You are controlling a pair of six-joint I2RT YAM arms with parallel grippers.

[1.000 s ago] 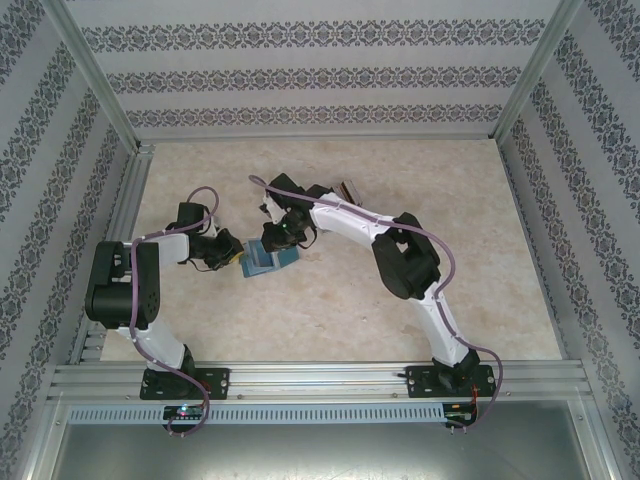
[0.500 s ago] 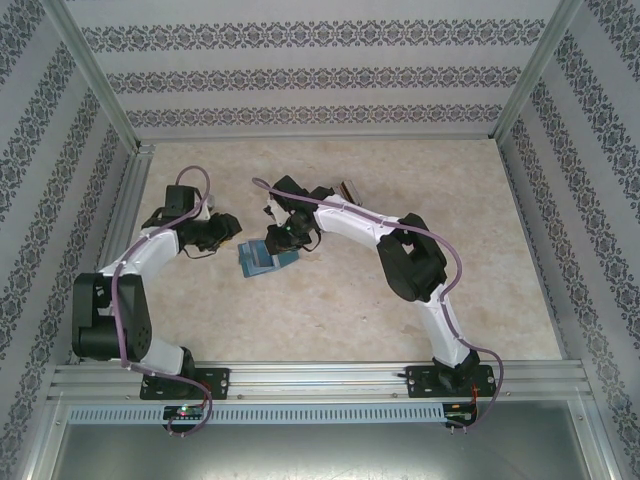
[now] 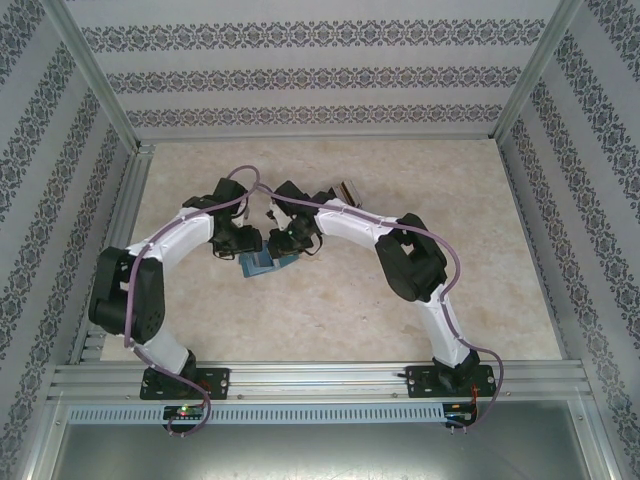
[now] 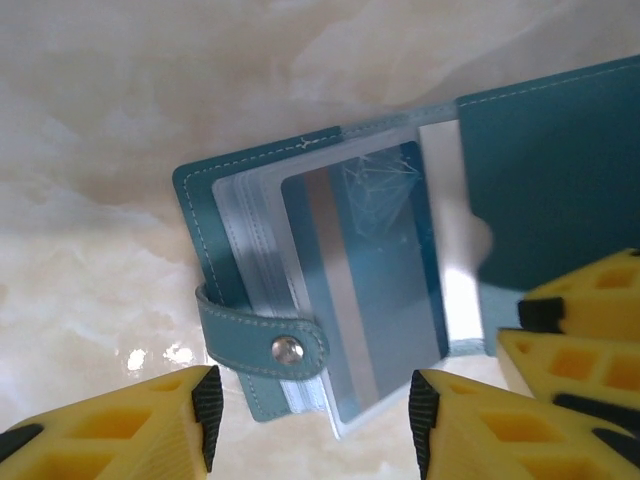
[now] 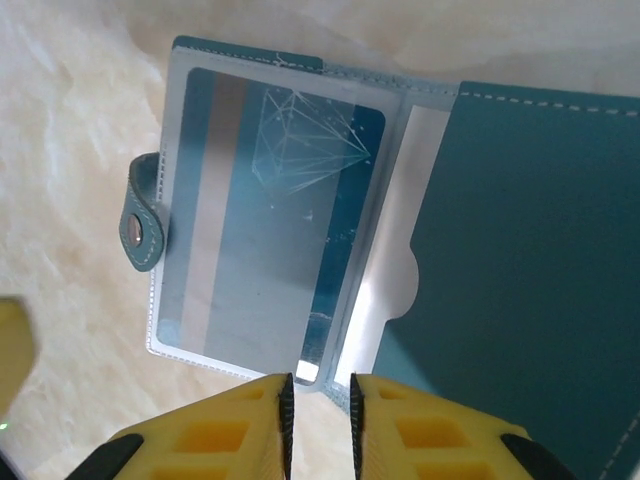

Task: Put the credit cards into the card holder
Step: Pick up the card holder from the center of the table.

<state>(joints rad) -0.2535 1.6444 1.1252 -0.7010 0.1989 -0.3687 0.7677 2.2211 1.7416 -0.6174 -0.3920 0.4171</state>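
Desk [image 3: 450, 200] carried the card holder [image 3: 265, 264], lying open between both arms; right gripper [image 5: 320, 405] had fingers nearly together, poised empty at its near edge, we reckoned to stop it flopping shut; left gripper [image 4: 315, 425] hovered just above it, fingers spread and empty, likely free to fetch another; one blue card [image 5: 270, 220] sat in the clear sleeve [image 5: 398, 190]; remaining credit cards [image 3: 347, 189] lay well apart; snap tab [image 4: 265, 345] undone.
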